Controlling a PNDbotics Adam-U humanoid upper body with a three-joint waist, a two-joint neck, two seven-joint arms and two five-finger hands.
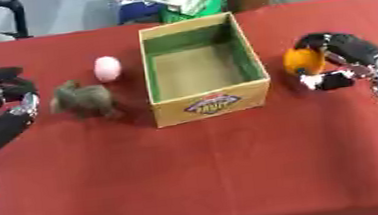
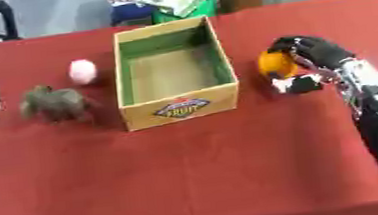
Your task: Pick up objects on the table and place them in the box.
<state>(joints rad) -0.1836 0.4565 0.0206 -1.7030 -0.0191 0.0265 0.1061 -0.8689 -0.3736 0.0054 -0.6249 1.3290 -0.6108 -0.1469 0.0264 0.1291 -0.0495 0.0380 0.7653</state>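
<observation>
While the right hand (image 2: 306, 59) is curled around an orange ball (image 2: 274, 65) beside the box (image 2: 178, 105), the left hand (image 1: 3, 106), fingers relaxed, is shown whole only by the left eye view.

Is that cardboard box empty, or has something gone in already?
Empty: the box shows only bare floor. The orange ball, pink egg and grey toy are outside.

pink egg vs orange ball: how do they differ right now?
The pink egg is pale and oval; the orange ball is bright and rounder, and looks larger. The pink egg lies free on the box's left side, next to a grey plush toy; the orange ball is on the box's right side, in the right hand. Neither is in the box yet.
</observation>
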